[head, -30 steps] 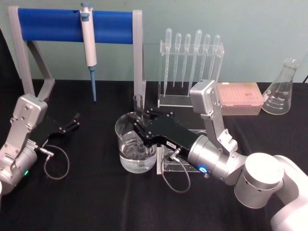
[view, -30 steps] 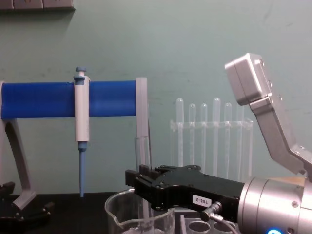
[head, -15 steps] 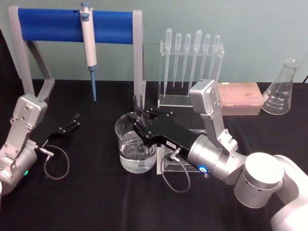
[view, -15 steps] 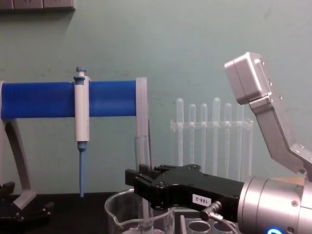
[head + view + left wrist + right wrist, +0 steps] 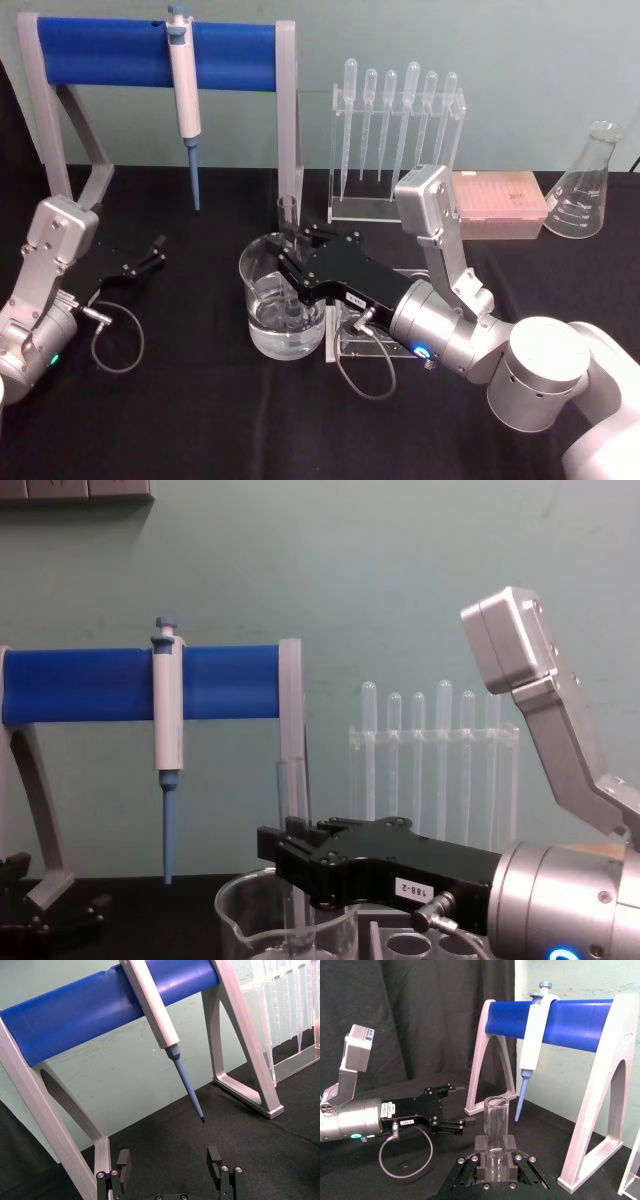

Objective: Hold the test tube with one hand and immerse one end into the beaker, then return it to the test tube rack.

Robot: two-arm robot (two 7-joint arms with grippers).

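Right hand [image 5: 291,248]: stretched level over beaker [image 5: 258,300], fingers clamped on upright test tube [image 5: 287,212], lower end in water [image 5: 283,338].
Left hand [image 5: 152,252]: low at table [image 5: 200,420] left, fingers spread.

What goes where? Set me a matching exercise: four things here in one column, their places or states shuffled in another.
1. tube
2. pipettor
3. left gripper
4. flask

A. hanging on the blue bar
B. upright in the beaker, held by the right gripper
C. open, parked at the table's left
D. standing far right

Pairs: 1-B, 2-A, 3-C, 4-D
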